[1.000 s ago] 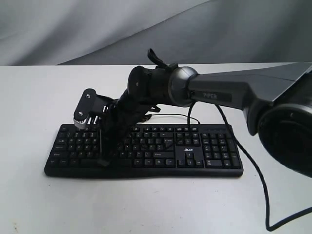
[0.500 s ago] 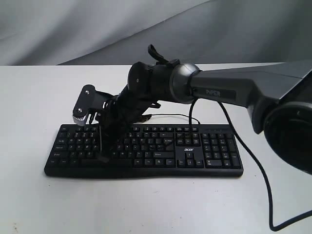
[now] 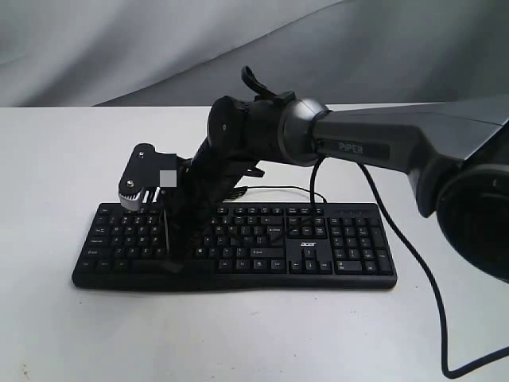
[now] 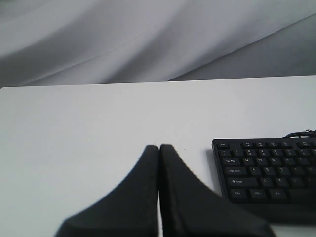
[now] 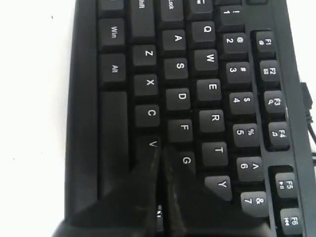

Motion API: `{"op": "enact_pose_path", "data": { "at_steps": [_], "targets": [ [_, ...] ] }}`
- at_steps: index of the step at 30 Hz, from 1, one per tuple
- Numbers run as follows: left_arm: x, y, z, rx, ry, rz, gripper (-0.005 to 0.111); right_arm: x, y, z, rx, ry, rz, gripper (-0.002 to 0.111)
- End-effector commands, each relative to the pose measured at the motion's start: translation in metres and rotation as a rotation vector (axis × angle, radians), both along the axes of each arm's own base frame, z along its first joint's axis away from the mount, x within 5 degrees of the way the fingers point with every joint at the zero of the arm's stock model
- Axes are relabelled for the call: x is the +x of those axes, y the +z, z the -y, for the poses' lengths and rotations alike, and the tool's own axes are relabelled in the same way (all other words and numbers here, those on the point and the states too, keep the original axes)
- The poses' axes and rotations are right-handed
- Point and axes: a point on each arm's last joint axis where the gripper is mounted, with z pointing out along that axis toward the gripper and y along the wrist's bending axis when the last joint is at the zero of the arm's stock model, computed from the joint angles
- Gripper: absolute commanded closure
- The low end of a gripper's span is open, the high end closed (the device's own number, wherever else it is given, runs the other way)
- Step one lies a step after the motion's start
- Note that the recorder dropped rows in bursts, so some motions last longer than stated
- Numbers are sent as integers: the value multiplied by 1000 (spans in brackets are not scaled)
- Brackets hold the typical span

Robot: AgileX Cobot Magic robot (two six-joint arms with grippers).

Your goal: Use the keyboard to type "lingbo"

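The black keyboard (image 3: 262, 247) lies flat on the white table, number pad to the right. My right gripper (image 3: 169, 266) reaches across from the right and points down onto the keyboard's left half. It is shut with nothing held. In the right wrist view the shut right gripper (image 5: 160, 148) has its tips between the V key (image 5: 152, 143) and the G key (image 5: 186, 160), and it hides the keys beneath it. Whether a key is pressed I cannot tell. My left gripper (image 4: 159, 146) is shut and empty over bare table beside the keyboard (image 4: 266, 168). It does not show in the exterior view.
The keyboard's thin cable (image 3: 278, 189) runs behind it. A thicker black arm cable (image 3: 433, 310) hangs down onto the table at the right. The right arm's big black body (image 3: 413, 151) spans the space above the keyboard. Grey cloth hangs behind the table.
The right gripper rose slightly over the keyboard's left half, then came back down to about the same spot. It stays shut.
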Motion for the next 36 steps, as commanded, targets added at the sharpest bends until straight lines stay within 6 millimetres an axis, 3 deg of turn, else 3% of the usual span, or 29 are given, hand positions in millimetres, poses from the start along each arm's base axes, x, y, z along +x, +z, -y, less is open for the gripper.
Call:
{"op": "enact_pose_path", "data": {
  "at_steps": [1,26,36],
  "targets": [
    [0,-1,0,-11,2,5,106,-3,2,1,-4,1,-7,108],
    [0,-1,0,-11,2,5,106,-1,-3,0,17,-16,14,108],
    [0,-1,0,-11,2,5,106,-1,-14,-1,14,-14,-15,108]
  ]
}}
